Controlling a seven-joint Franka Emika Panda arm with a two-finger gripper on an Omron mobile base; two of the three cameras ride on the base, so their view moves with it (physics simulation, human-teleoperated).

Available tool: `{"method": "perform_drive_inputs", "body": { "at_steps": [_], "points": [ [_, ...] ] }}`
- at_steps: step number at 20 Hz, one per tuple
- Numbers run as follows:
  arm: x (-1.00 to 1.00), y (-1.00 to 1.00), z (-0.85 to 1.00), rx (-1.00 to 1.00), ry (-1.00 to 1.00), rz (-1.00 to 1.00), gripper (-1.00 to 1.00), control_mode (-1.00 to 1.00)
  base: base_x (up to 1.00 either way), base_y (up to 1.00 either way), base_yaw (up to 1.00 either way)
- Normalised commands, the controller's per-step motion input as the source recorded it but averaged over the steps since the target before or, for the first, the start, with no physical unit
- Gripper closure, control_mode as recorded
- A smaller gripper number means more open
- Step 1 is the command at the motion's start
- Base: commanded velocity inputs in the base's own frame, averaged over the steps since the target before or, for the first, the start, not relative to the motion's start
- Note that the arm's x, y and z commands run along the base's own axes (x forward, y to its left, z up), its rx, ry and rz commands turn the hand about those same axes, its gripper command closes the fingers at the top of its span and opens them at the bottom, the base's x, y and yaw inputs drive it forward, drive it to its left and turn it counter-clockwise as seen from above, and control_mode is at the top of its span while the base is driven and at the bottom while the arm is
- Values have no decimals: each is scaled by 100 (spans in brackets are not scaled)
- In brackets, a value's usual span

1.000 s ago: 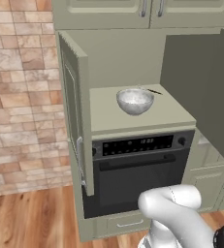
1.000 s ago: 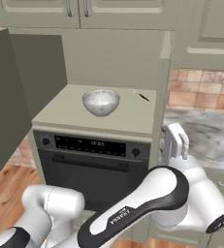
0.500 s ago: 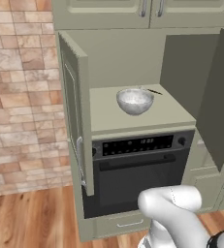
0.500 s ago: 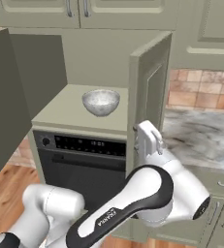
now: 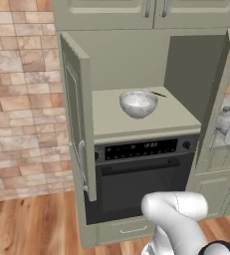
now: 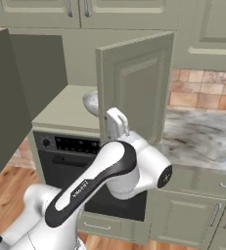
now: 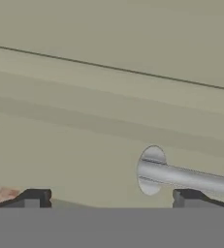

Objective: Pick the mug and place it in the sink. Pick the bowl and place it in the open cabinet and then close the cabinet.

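Spreading wide with nothing between its two small dark finger tips, the gripper (image 7: 108, 198) faces the flat, matte sage-green front of the cabinet's right door (image 6: 134, 88), very close to it. A slim brushed-metal handle (image 7: 186, 177), a round bar on an oval mount, runs off toward 3 o'clock in the hand view, just above the right finger tip. In the right base view the white hand (image 6: 115, 122) stands upright against the lower inner edge of that panelled door, which is swung partway across the opening.

The cabinet (image 5: 131, 60) is a square, smooth-walled recess with a pale flat shelf. The bowl (image 5: 138, 103), round, deep and marbled grey-white, sits on that shelf near its middle, with a thin dark streak at its 1 o'clock. The left door (image 5: 79, 114) stands out edge-on at 9 o'clock of the bowl. Below the shelf is a black glass-fronted oven (image 5: 136, 174) with a bar handle. A rough brick wall (image 5: 22, 99) lies at far 9 o'clock, and a grey marbled counter (image 6: 197, 141) at 3 o'clock in the right base view.
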Motion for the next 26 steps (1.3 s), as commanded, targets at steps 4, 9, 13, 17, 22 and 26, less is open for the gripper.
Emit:
{"method": "perform_drive_inputs", "body": {
  "at_steps": [4, 9, 13, 17, 22, 26],
  "points": [
    [32, 50, 0, -1, -1, 0, -100, -100, 0, 0, 0],
    [53, 33, -3, 0, 0, -6, -100, -100, 0, 0, 0],
    [100, 4, -13, 0, 13, -13, -100, -100, 0, 0, 0],
    [100, -6, -10, 0, 19, -15, -100, -100, 0, 0, 0],
    [100, 0, -21, 0, 20, -21, -100, -100, 0, 0, 0],
    [100, 0, -25, 0, 22, -29, -100, -100, 0, 0, 0]
  ]
}}
